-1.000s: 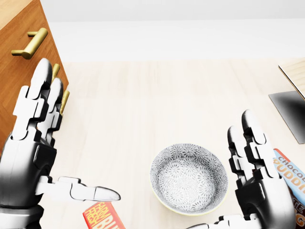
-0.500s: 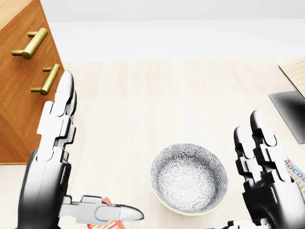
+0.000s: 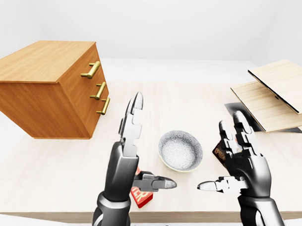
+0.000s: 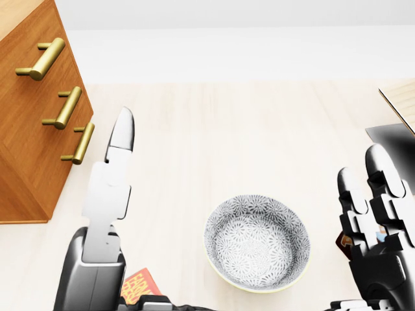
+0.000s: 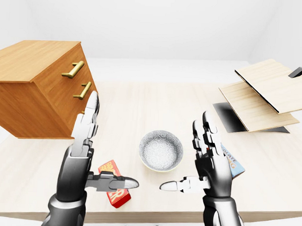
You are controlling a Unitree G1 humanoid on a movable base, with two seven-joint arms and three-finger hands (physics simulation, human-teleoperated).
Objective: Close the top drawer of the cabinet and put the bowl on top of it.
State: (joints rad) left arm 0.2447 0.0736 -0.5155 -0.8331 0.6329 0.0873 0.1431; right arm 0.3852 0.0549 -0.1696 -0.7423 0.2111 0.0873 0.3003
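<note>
Bowl (image 4: 257,243) looks stiff, glazed, likely slick (light but breakable), so cup opposite rim sides; left hand (image 3: 124,159) and right hand (image 3: 246,163) flank it, fingers spread, empty.

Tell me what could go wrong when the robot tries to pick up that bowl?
The left hand and right hand are open either side of the bowl; an uneven squeeze might tip it. The left hand's thumb sits above the red box and could knock it.

Patterned bowl (image 4: 257,241) on counter (image 4: 214,129) between open left hand (image 4: 104,214) and right hand (image 4: 376,233); cabinet (image 4: 32,123) at left edge.
</note>
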